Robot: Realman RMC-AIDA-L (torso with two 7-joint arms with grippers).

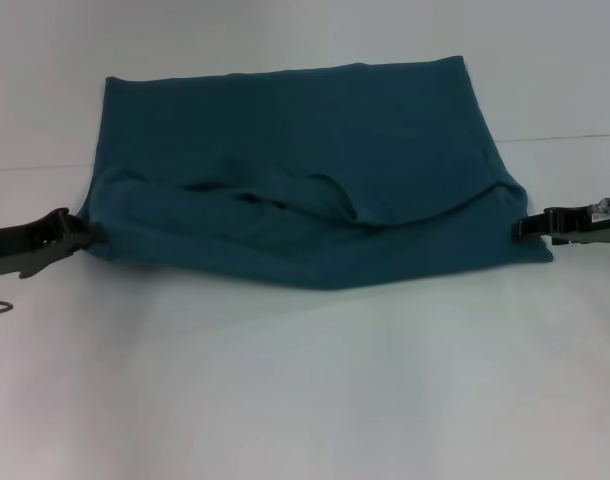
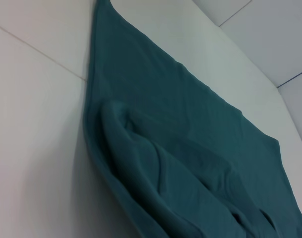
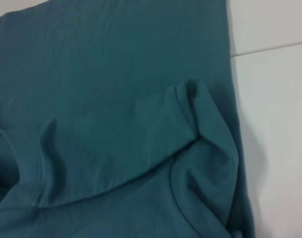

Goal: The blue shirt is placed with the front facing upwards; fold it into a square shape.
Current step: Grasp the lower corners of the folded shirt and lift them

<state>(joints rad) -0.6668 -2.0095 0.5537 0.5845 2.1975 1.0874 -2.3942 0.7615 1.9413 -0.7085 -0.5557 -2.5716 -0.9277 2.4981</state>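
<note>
Two grippers, left point(image 1: 73, 233) and right point(image 1: 533, 224), at opposite edges of dark teal-blue cotton shirt point(image 1: 305, 170); only left fingers closed on cloth, fold layer held taut above white tabletop point(image 1: 305, 390), probably for even laydown.

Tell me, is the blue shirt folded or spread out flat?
Partly folded. The blue shirt has a layer doubled over itself, bunched along the near edge, only plain teal showing.
</note>
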